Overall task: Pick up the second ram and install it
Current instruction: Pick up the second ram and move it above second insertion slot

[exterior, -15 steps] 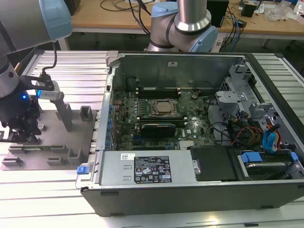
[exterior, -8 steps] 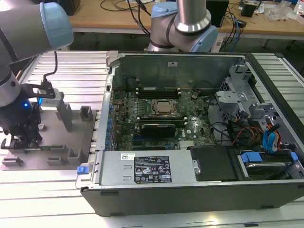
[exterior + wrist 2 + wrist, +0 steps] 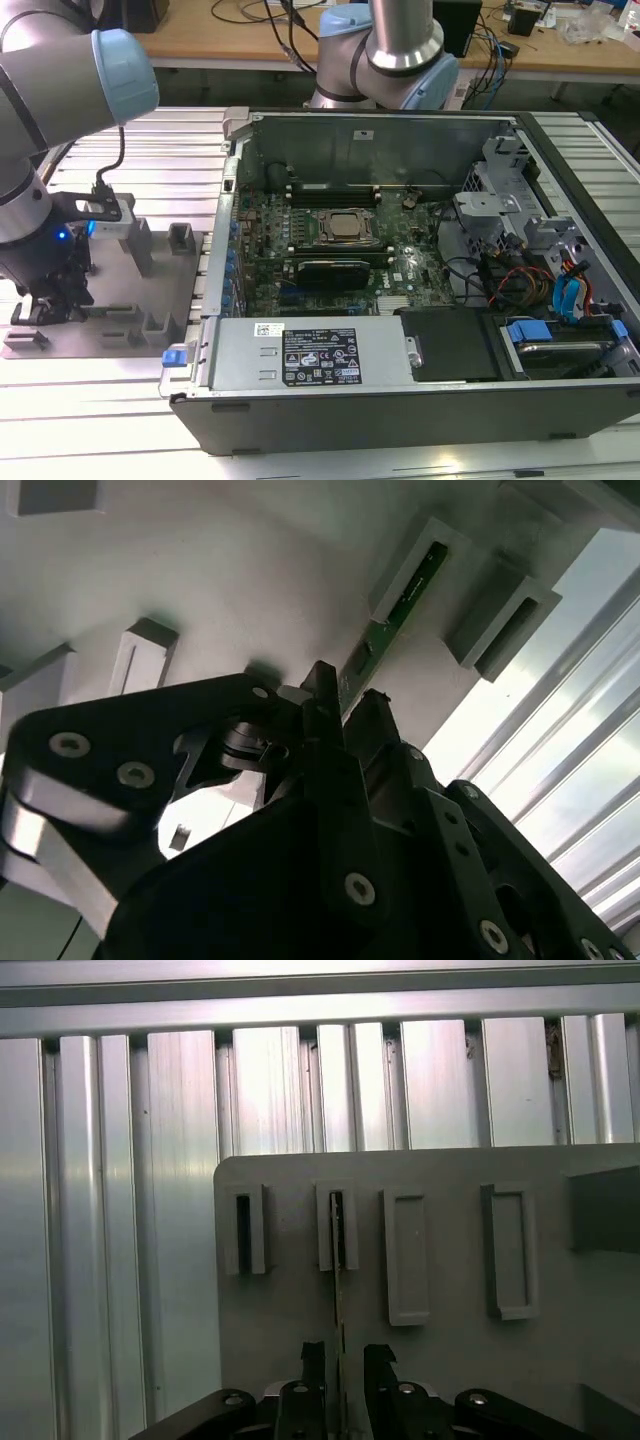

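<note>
The tool [image 3: 344,1350], spread open, straddles the green memory stick [image 3: 339,1290] standing on edge in a slot near the gray plate [image 3: 280,1330] edge, raised holders [image 3: 408,1258] close alongside; an open computer case [image 3: 400,250] sits nearby on the surface [image 3: 120,1210].
</note>
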Motion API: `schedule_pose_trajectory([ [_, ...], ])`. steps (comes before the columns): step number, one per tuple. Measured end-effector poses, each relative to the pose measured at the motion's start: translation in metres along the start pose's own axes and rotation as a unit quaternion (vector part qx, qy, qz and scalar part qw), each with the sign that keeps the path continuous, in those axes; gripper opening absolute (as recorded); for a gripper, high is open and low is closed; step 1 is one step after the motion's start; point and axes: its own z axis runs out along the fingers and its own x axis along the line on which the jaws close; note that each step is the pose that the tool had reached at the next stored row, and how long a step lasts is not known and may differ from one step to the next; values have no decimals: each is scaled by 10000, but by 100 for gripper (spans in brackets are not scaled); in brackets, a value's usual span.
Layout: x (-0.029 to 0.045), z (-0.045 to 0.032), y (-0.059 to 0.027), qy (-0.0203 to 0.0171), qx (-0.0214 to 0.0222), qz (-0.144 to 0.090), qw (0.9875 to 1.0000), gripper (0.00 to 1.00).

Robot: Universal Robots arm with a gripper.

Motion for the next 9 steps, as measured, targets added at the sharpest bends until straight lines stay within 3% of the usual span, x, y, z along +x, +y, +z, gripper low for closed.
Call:
schedule_pose_trajectory([
  [1, 0, 0, 0, 0, 0, 0, 10000, 28],
  [2, 0, 0, 0, -1, 0, 0, 10000, 13],
  [3, 0, 0, 0, -1, 0, 0, 10000, 11],
  [9, 0, 0, 0, -2, 0, 0, 10000, 11],
])
